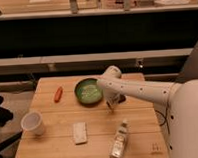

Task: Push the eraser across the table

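The eraser (119,98) is a small black block on the light wooden table (56,151), just right of the green bowl (88,90). It is partly hidden by my arm. My gripper (111,105) hangs down from the white arm that reaches in from the right. It sits low over the tabletop, right beside the eraser and close to the bowl's right rim. I cannot tell whether it touches the eraser.
An orange-red carrot-like piece (58,93) lies left of the bowl. A white cup (33,123) stands at the front left. A pale pad (80,132) lies at front centre, and a bottle (119,140) lies to its right. Dark shelving runs behind the table.
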You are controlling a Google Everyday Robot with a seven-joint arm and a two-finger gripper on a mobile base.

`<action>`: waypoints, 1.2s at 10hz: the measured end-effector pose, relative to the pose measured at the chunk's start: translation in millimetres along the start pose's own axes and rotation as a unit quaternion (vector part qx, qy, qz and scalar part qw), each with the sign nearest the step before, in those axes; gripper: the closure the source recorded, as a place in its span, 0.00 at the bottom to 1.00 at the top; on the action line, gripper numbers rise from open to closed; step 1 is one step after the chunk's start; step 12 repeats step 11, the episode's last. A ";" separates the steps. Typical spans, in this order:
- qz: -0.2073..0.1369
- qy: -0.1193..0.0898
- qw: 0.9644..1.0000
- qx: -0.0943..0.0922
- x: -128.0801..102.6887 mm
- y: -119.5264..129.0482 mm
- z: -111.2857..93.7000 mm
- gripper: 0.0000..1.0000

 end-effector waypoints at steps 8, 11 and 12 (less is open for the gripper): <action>-0.087 -0.006 0.996 0.011 -63.7 -12.9 -3.4 1.00; -0.115 -0.006 0.993 0.013 -73.2 -12.4 -4.6 1.00; -0.115 -0.006 0.993 0.013 -73.2 -12.4 -4.6 1.00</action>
